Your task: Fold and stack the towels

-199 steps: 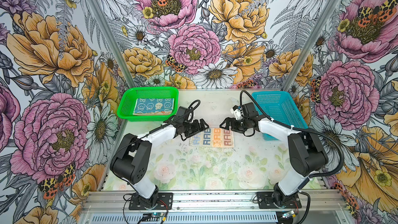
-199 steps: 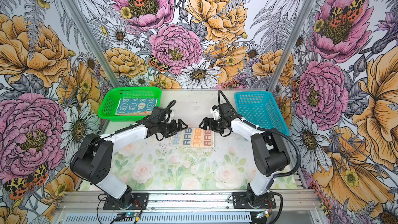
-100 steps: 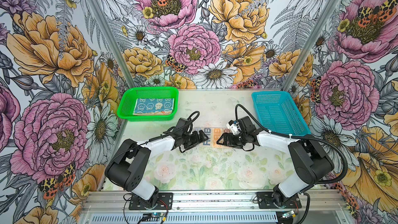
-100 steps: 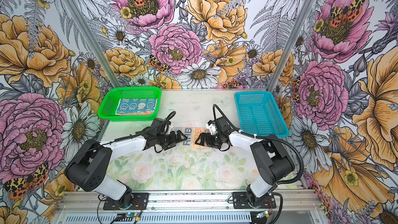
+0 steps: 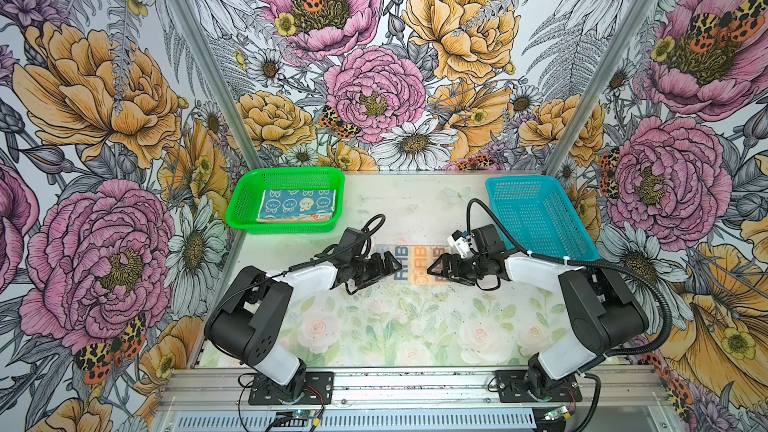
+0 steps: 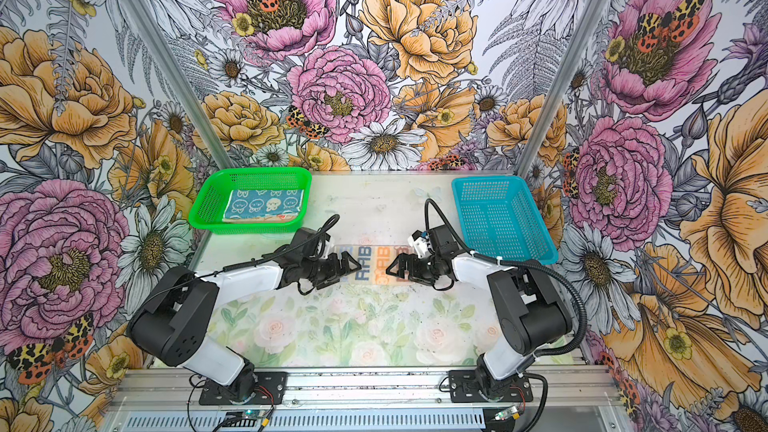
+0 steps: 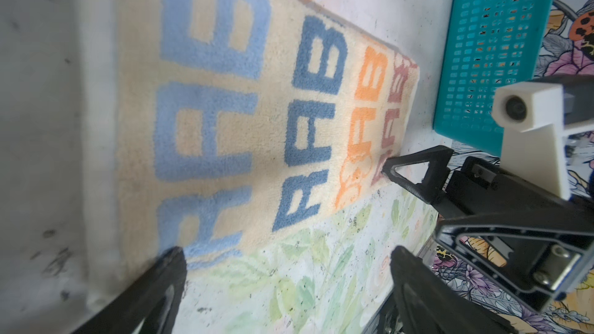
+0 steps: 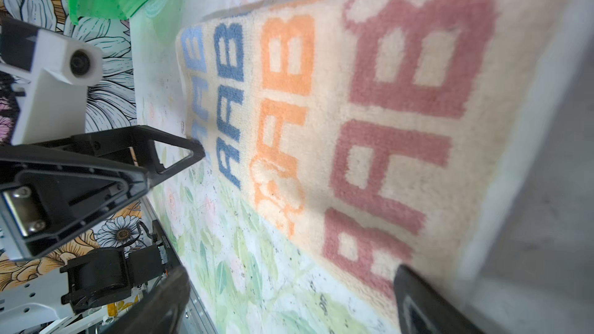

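Well, on the pale floral-printed tabletop (image 5: 374, 326) the job looks roughly two-thirds done. The green plastic mesh basket (image 5: 245, 205) at the back left holds the teal-blue cloth towel with white bunnies (image 5: 297, 203), folded flat. A thin orange edge shows under it, which I take for a second folded towel, though too little shows to be sure. The turquoise plastic mesh basket (image 5: 540, 222) at the back right stands empty.

What is left lies in the middle: the cream cloth towel striped with blue, orange and brown "RAB" lettering (image 5: 415, 270). It lies flat on the tabletop as a narrow strip, so apparently folded once. It needs another fold, I'd say, and then a place on the pile in the green basket.

The left end effector (image 5: 384, 270) sits at its light-blue end and the right end effector (image 5: 438, 271) at its brown end. Both are low, with jaws spread wide and gripping nothing, and each has a fingertip just at the towel's edge.
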Controlling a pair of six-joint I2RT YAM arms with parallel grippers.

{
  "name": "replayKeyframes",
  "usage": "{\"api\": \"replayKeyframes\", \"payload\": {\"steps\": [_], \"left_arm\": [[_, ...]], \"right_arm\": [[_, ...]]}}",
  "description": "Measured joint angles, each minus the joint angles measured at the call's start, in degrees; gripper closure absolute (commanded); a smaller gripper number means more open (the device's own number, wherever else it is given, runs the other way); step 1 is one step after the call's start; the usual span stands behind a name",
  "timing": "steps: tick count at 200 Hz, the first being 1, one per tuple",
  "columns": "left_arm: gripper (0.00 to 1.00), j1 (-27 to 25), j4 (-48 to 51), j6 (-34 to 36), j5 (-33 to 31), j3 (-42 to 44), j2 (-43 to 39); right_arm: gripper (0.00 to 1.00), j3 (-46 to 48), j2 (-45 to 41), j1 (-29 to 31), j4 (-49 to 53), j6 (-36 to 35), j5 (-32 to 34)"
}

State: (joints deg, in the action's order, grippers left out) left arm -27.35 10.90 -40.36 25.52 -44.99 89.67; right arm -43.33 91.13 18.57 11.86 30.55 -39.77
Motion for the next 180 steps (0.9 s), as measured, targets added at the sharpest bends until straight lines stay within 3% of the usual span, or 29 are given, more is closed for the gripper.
{"api": "replayKeyframes", "payload": {"steps": [67,119,180], "left_arm": [[0.01,4.07,19.28,11.78,-5.49,-20.04,4.39],[0.01,3.32,28.7,16.57,-8.24,-23.32,13.6],[0.03,0.5,31.3,18.08,-11.08,-26.21,17.7]], "right_arm": [[0.01,-7.54,-4.79,-0.94,8.74,-2.03,8.79],[0.01,-8.0,-1.11,-1.03,11.17,-3.28,12.48],[0.01,-8.0,2.34,-0.85,11.72,-3.67,13.44]]}}
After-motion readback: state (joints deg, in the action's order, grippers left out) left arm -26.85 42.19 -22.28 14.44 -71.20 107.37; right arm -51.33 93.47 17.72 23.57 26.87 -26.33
